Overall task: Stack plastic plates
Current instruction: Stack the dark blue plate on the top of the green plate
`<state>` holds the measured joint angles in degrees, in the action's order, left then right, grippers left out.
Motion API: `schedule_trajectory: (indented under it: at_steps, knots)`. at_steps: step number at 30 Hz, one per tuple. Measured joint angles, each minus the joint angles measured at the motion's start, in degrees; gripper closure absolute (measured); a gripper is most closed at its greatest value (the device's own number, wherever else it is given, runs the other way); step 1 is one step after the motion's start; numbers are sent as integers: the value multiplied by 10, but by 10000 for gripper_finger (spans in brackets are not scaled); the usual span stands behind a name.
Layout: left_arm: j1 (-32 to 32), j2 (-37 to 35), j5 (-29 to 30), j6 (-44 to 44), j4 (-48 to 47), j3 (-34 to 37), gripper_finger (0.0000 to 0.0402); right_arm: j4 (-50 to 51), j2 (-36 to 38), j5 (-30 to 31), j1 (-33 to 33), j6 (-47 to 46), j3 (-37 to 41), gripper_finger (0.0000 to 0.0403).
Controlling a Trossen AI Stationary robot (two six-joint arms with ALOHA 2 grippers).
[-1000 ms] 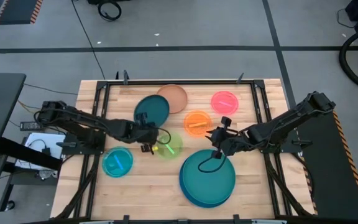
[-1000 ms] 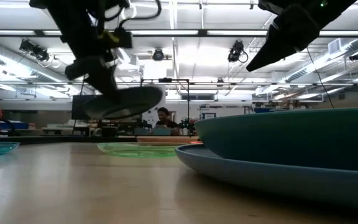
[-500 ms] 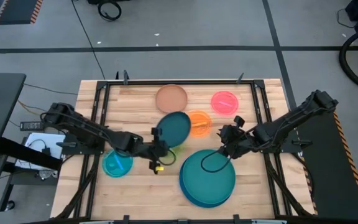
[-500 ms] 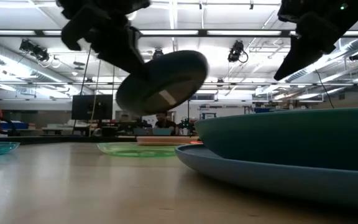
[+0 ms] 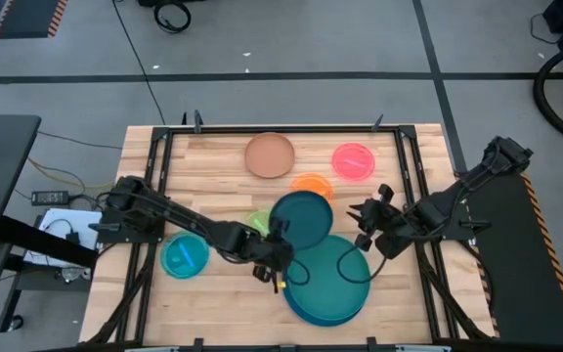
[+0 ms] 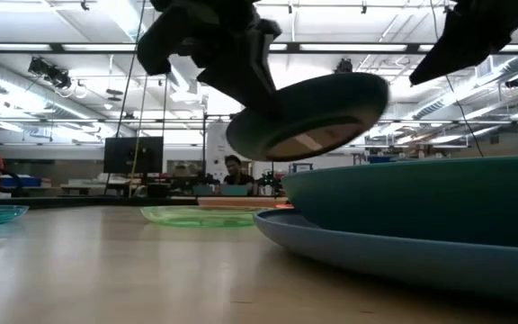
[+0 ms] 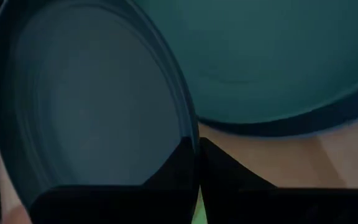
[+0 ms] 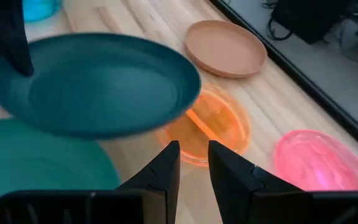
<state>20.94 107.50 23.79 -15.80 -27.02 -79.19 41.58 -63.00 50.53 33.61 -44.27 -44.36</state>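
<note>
My left gripper (image 5: pixel 281 252) is shut on the medium dark teal plate (image 5: pixel 301 220), which hovers over the far rim of the large teal plate (image 5: pixel 332 284). That large plate rests nested in the large blue plate (image 6: pixel 367 255). My right gripper (image 5: pixel 365 217) is open with a narrow gap and touches nothing, just right of the held plate. The orange plate (image 5: pixel 313 182) and lime-green plate (image 5: pixel 258 219) lie flat, partly hidden beneath the held plate. The tan plate (image 5: pixel 269 154), pink plate (image 5: pixel 353 159) and cyan plate (image 5: pixel 184 256) lie flat on the table. My left gripper pinches the dark teal plate's rim (image 7: pixel 190 127) on its near-left side, with one finger inside the dish (image 7: pixel 176 163) and one outside under the rim. The fingers reach it from the table's left and near side. The plate is lifted clear and slightly tilted (image 6: pixel 308 117).
A black metal frame (image 5: pixel 164 147) runs around the wooden table top. Bare wood shows along the near-left part (image 5: pixel 223 313) and the far-left corner. People and benches show in the room beyond in the low view.
My left gripper has carried the dark teal plate from the table's far-left middle toward the right and the near edge, until it hangs over the large teal plate's far rim, uncovering the tan plate. My right gripper has drawn back to the right, off the large plates.
</note>
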Motion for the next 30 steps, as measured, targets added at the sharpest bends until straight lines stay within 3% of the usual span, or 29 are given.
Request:
schedule_trajectory:
  at_steps: [7,13,23,30]
  knots:
    - [18,25,-1,-48,-1,-34,388,-6,-23,25,47,-43,0,309]
    - [23,25,0,-26,0,-66,388,2,-20,37,80,-57,0,309]
    - [51,33,0,-11,87,-74,388,58,5,58,114,-58,0,309]
    - [60,77,-53,-59,80,-72,388,119,52,35,126,-57,0,309]
